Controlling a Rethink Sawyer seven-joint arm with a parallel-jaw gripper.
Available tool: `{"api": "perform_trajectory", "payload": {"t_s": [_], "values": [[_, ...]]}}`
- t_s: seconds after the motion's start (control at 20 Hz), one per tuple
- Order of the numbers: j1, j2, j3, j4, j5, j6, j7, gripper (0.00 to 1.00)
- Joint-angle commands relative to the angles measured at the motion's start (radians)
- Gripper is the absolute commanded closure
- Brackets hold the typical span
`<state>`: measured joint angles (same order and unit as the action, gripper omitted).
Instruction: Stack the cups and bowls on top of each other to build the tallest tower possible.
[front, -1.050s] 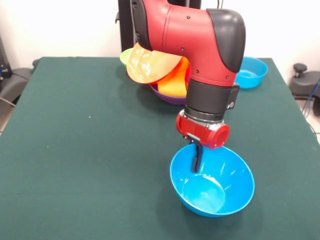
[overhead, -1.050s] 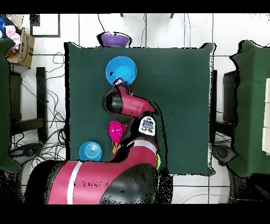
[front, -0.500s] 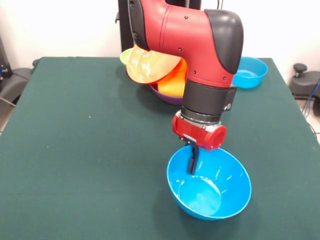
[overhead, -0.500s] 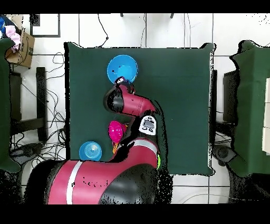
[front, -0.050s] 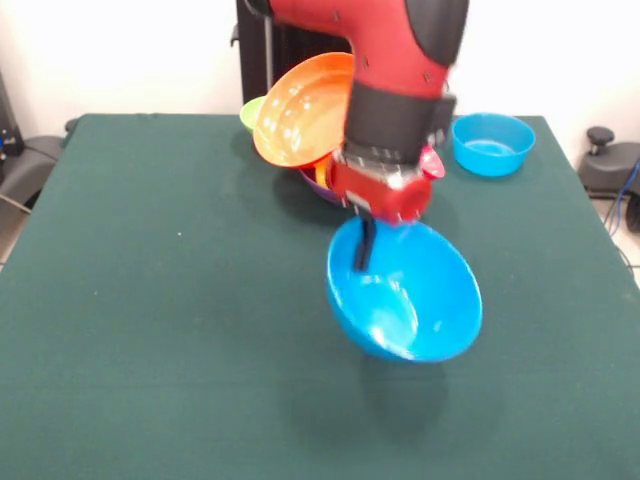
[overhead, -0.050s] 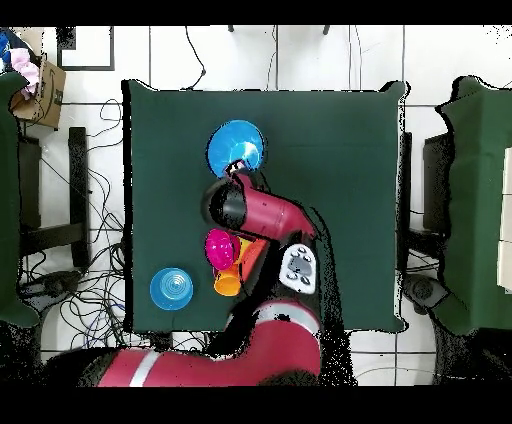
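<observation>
While our gripper (front, -0.050s: 363, 250) is clenching the large blue bowl's (front, -0.050s: 405, 292) rim, lifted and tilted, we are seeing bare tabletop (front, -0.050s: 150, 300) around; the tower (front, -0.050s: 305, 125) is sitting partly hidden.

I see a large blue glossy plastic bowl (front, -0.050s: 405, 295), highlights on its smooth inner wall. The tilted orange plastic bowl (front, -0.050s: 300, 110) is equally shiny. The small blue plastic bowl (front, -0.050s: 492, 143) has a softer sheen. The dark green table cover (front, -0.050s: 150, 300) looks matt, cloth-like. The red arm shell (front, -0.050s: 385, 40) reads as smooth, semi-gloss plastic.
</observation>
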<state>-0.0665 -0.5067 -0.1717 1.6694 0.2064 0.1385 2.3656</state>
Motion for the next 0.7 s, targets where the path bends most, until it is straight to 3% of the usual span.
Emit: {"api": "perform_trajectory", "payload": {"t_s": [0.05, 0.2, 0.5, 0.7], "values": [[-0.059, -0.224, 0.050, 0.204, -0.079, 0.212, -0.034, 1.00], [-0.066, -0.285, 0.039, 0.245, -0.086, 0.267, -0.039, 1.00], [-0.075, -0.362, 0.045, 0.316, -0.090, 0.283, -0.021, 1.00], [-0.047, -0.424, 0.023, 0.360, -0.086, 0.308, 0.011, 1.00]]}}
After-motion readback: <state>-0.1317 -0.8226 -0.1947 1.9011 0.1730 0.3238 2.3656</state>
